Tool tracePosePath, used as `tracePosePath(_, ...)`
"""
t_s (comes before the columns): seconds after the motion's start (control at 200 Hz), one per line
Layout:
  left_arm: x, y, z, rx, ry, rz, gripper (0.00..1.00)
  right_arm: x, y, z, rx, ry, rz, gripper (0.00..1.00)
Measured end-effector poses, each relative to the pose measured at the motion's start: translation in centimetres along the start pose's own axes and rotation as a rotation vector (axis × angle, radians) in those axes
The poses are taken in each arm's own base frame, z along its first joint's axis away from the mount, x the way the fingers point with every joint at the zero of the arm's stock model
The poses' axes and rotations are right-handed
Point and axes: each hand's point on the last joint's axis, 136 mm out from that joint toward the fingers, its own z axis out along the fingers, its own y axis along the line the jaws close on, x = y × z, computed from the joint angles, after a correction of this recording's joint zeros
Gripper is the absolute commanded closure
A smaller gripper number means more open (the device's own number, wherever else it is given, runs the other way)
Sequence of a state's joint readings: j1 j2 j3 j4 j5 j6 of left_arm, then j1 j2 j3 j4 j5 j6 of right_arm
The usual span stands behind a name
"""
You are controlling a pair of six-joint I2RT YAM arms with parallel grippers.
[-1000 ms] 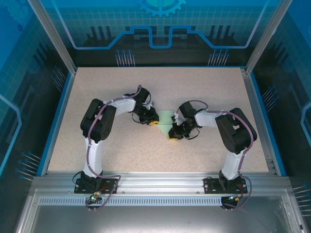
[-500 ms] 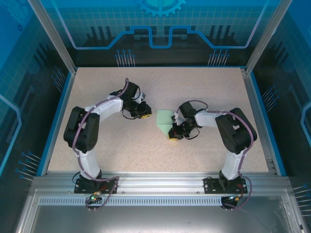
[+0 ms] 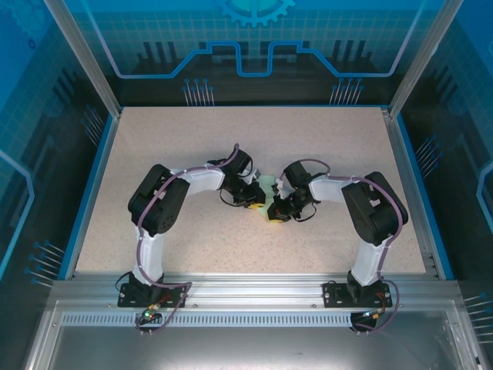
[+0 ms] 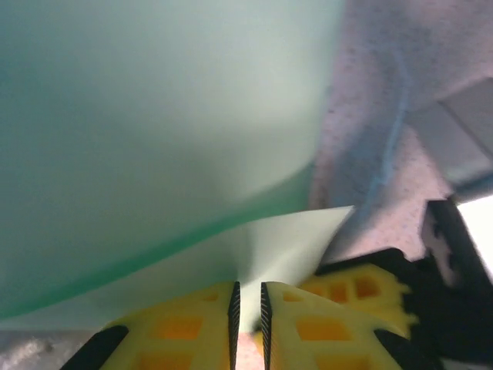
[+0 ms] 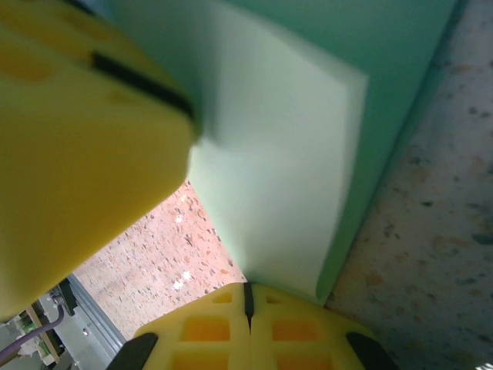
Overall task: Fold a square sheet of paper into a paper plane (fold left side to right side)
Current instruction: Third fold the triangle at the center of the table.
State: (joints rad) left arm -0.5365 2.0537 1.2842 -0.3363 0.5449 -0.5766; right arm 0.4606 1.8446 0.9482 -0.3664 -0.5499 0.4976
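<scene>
Your left fingers [image 4: 235, 304] are slightly open at an edge of the square sheet of paper [image 4: 154, 139], which curls up mid-bench [image 3: 323, 139]. Your right fingers [image 5: 248, 302] are pressed together at its corner. Open bench lies all around.

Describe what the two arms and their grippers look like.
Both the left arm and right arm are built of bulky black joint housings joined by white links, with a greyish-purple cable looping along each. The left gripper and right gripper have chunky yellow fingers with cut-out pockets and thin black pads inside.
</scene>
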Motion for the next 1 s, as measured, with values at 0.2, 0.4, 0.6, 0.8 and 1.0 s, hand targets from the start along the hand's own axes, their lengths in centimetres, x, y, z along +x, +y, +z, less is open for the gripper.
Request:
tracePosePath(0.2, -0.4, 0.7, 0.4, -0.049, 0.005, -0.018, 0.82, 0.1, -0.2, -0.2, 0.022, -0.010, -0.002, 1.00)
tracePosePath(0.4, -0.4, 0.8, 0.5, -0.056, 0.015, -0.026, 0.83, 0.8, -0.8, -0.6, 0.046, -0.033, -0.011, 1.00)
tracePosePath(0.6, -0.4, 0.8, 0.5, -0.056, 0.015, -0.027, 0.83, 2.2, -1.6, -1.1, 0.059, -0.043, -0.005, 1.00)
tracePosePath(0.8, -0.3, 0.8, 0.5, -0.056, 0.016, -0.027, 0.83, 4.2, -2.2, -2.3, 0.105, 0.000, 0.046, 1.00)
tracePosePath(1.0, -0.3, 0.8, 0.5, -0.056, 0.015, -0.027, 0.83, 2.4, -0.1, -3.1, 0.091, -0.031, 0.052, 1.00)
